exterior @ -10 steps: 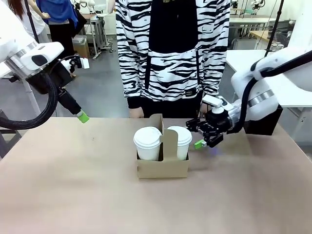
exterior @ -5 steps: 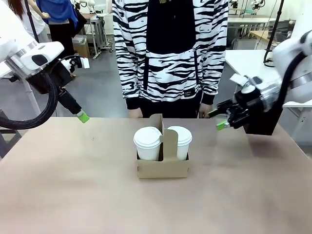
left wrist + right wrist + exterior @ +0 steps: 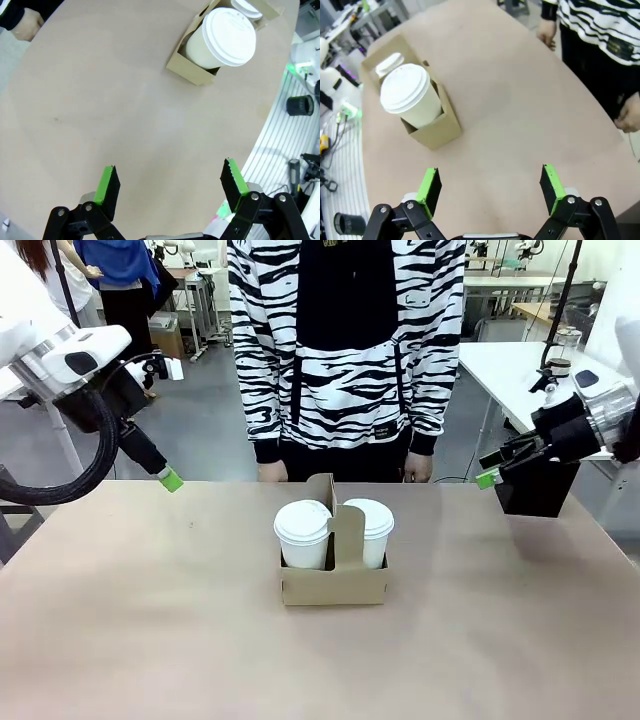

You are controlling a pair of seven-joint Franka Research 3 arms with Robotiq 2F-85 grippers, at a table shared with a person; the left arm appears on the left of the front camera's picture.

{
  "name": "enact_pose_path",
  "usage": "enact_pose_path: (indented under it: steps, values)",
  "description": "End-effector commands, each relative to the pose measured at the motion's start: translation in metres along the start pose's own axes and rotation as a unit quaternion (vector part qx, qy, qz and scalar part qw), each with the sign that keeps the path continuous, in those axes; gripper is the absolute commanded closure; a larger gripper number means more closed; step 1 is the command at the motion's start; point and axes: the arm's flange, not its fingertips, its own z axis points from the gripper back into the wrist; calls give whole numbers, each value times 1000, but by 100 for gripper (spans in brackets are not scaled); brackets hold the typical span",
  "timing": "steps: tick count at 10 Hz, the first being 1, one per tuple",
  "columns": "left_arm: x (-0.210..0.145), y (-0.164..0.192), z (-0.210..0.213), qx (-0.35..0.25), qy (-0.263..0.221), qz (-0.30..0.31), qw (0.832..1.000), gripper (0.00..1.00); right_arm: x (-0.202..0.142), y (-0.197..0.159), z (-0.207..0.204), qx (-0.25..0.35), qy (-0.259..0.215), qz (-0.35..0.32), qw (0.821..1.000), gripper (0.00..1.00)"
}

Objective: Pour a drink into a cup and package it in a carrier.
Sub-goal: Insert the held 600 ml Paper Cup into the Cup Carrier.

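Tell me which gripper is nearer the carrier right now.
Roughly even; the right gripper looks marginally nearer. It hangs open off the carrier's right side, above the table; the left gripper hangs open off its left side.

The left arm hangs raised at the far left, its left claw [image 3: 170, 187] spread wide with nothing between the green pads [image 3: 107, 185]. The right arm is lifted at the far right, its right claw [image 3: 490, 187] likewise wide apart and empty.
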Motion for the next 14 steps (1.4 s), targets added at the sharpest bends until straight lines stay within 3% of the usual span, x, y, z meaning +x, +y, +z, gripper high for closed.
enact_pose_path:
  steps: [1, 14]
  values:
    - [0, 1, 1, 6, 4, 4, 1000, 0, 0, -5, 0, 13, -5, 6, 1000, 0]
    - [0, 1, 1, 6, 4, 4, 1000, 0, 0, -5, 0, 13, -5, 6, 1000, 0]
